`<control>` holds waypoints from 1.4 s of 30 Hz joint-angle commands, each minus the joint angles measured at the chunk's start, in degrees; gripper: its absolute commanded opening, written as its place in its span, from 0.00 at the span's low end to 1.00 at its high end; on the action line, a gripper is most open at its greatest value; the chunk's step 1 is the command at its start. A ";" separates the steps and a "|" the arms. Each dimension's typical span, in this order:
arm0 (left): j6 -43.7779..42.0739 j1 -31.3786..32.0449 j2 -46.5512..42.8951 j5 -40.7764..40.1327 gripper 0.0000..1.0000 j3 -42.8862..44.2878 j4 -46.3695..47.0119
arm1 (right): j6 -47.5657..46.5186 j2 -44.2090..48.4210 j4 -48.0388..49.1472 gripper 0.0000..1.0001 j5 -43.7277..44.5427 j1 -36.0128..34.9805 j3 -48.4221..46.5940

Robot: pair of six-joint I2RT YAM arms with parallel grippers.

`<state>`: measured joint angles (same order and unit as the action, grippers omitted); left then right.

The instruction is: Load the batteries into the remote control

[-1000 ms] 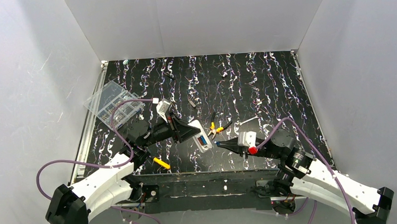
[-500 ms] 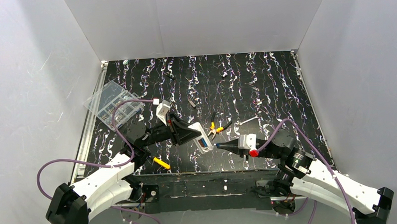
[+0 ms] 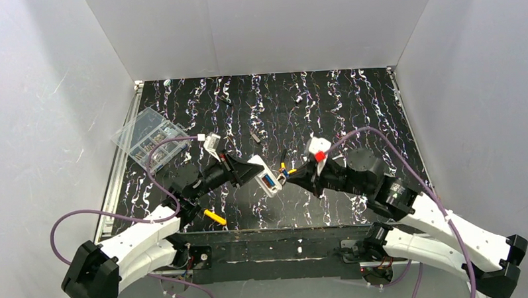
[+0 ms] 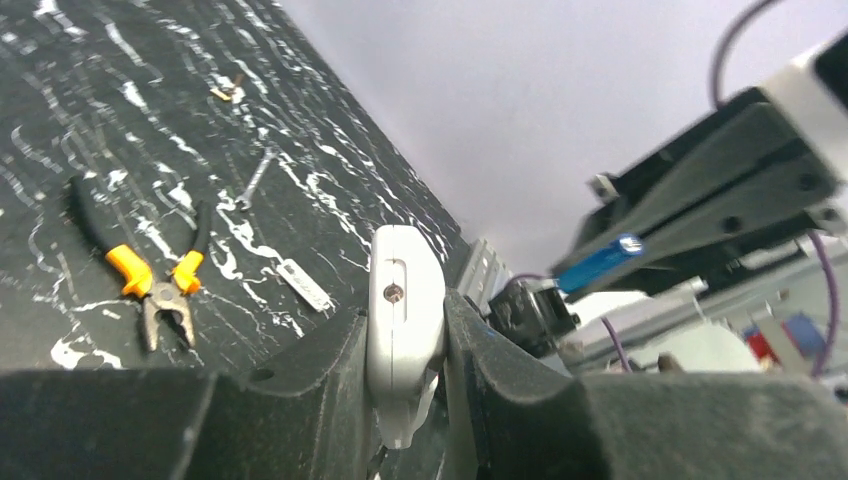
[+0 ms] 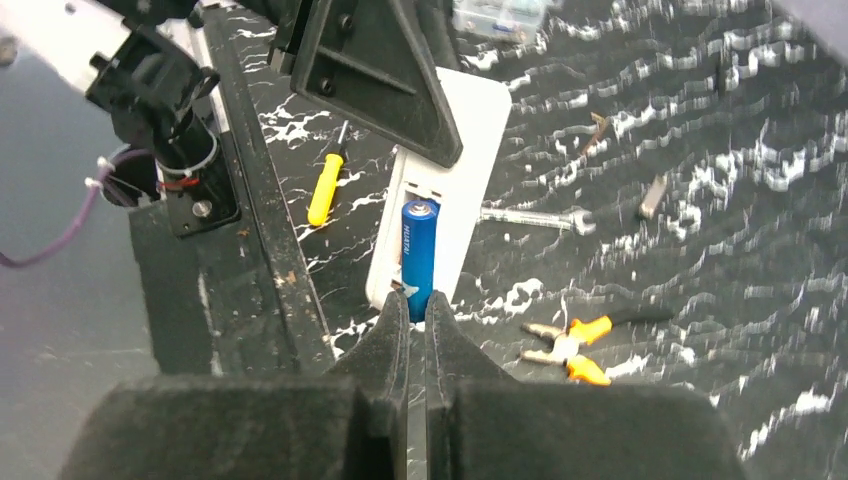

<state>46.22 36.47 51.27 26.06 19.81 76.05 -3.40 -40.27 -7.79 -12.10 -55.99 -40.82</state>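
My left gripper [image 3: 259,170] is shut on the white remote control [image 3: 265,175] and holds it above the table, back side up. A blue cell [image 3: 269,183] shows in its recess in the top view. In the left wrist view the remote control [image 4: 405,310] stands edge-on between my fingers. My right gripper [image 5: 417,300] is shut on the lower end of a blue battery [image 5: 418,250]. The battery points up along the open recess of the remote control [image 5: 470,150]. Seen from the left wrist, that battery [image 4: 598,262] sticks out of the right gripper's tip, off to the remote's right.
Yellow-handled pliers [image 3: 290,169] lie on the mat just beyond the two gripper tips. A yellow screwdriver [image 3: 215,217] lies near the front edge and a small wrench [image 5: 530,215] beyond the remote. A clear compartment box [image 3: 148,136] sits at the back left.
My right arm has risen and swung left and away from the front edge, bringing its battery up to the remote. My left gripper has lifted the remote slightly.
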 commanded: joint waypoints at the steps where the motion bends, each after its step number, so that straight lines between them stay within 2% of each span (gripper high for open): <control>1: 7.55 -0.43 1.98 -10.73 0.00 0.05 6.19 | 10.83 -5.20 -17.55 0.01 8.05 -0.09 -12.70; 7: 15.57 -0.31 8.33 -10.67 0.00 2.63 9.25 | 13.57 -15.14 -36.81 0.01 3.49 -0.07 -25.29; 13: 20.90 0.20 11.46 -10.28 0.00 4.29 10.58 | 11.79 -22.65 -46.89 0.01 0.75 -0.09 -34.01; 26: 22.25 5.85 10.74 -11.16 0.00 3.68 7.54 | 15.47 -36.68 -54.51 0.01 -1.82 1.38 -46.12; 42: 21.42 6.36 9.91 -12.17 0.00 2.68 8.10 | 19.03 -40.54 -55.14 0.01 -4.73 3.25 -43.75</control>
<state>68.18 42.61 63.42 14.09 21.54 79.40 14.44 -80.36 -62.22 -15.38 -53.21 -84.53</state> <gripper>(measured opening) 0.253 0.045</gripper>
